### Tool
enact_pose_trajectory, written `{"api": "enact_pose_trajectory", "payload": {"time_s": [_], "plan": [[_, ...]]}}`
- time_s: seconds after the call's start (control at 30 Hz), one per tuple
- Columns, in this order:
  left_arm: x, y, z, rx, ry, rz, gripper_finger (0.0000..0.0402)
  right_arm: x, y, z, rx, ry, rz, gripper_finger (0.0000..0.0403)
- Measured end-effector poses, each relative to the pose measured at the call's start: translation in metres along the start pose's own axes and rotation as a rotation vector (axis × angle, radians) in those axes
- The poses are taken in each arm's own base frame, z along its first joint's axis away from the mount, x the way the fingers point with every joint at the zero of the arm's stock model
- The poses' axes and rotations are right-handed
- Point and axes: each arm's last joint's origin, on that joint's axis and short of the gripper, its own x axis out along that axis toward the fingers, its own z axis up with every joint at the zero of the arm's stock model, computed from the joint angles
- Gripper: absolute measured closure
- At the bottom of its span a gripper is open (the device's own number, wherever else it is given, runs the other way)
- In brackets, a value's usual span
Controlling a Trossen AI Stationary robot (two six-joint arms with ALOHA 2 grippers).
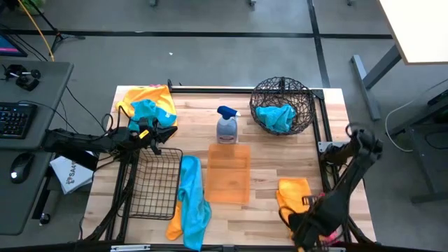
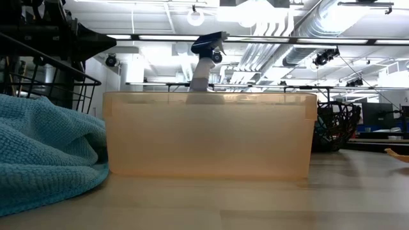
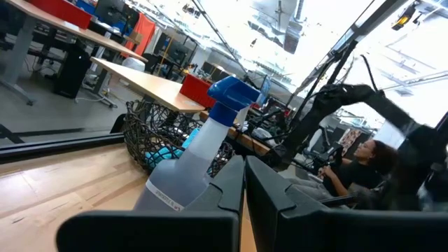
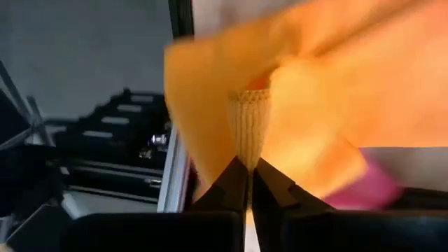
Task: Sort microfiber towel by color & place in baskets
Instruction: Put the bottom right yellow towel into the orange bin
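Bright overhead lights, blurred right wrist view

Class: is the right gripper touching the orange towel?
Touching. The right wrist view shows the right gripper shut on a fold of the orange towel, cloth pinched between its fingertips. The high view places it at the table's near right corner.

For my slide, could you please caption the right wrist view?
Right gripper pinches an orange towel shut.

You've got one cam straight overhead seeing the whole surface (image 1: 280,203). The low one sits at surface level, nose up against the orange bin (image 2: 209,135). Both share the spray bottle (image 1: 227,127) at the bin's 12 o'clock.
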Motion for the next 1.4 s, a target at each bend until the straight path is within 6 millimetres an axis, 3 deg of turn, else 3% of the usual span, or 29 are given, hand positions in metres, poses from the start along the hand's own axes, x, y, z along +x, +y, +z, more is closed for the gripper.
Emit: {"api": "enact_pose_trajectory", "payload": {"time_s": [0.1, 0.27, 0.37, 0.53, 0.8, 1.0, 1.13, 1.4], "plan": [[0.000, 0.000, 0.000, 0.000, 0.000, 0.000, 0.0398, -0.056, -0.012, 0.002, 0.021, -0.134, -0.063, 0.0400], [0.000, 0.000, 0.000, 0.000, 0.000, 0.000, 0.0398, -0.141, -0.035, 0.016, 0.028, -0.506, -0.068, 0.0401], [0.000, 0.000, 0.000, 0.000, 0.000, 0.000, 0.0398, -0.175, -0.047, 0.033, -0.003, -0.707, -0.046, 0.0402], [0.000, 0.000, 0.000, 0.000, 0.000, 0.000, 0.0398, -0.213, -0.057, 0.066, -0.126, -1.020, 0.030, 0.0402], [0.000, 0.000, 0.000, 0.000, 0.000, 0.000, 0.0398, -0.249, -0.072, 0.090, -0.259, -1.339, 0.049, 0.0402], [0.000, 0.000, 0.000, 0.000, 0.000, 0.000, 0.0398, -0.284, -0.082, 0.085, -0.323, -1.558, 0.011, 0.0403], [0.000, 0.000, 0.000, 0.000, 0.000, 0.000, 0.0398, -0.275, -0.090, 0.087, -0.302, -1.453, -0.027, 0.0403], [0.000, 0.000, 0.000, 0.000, 0.000, 0.000, 0.0398, -0.235, -0.101, 0.094, -0.210, -1.100, -0.151, 0.0403]]}}
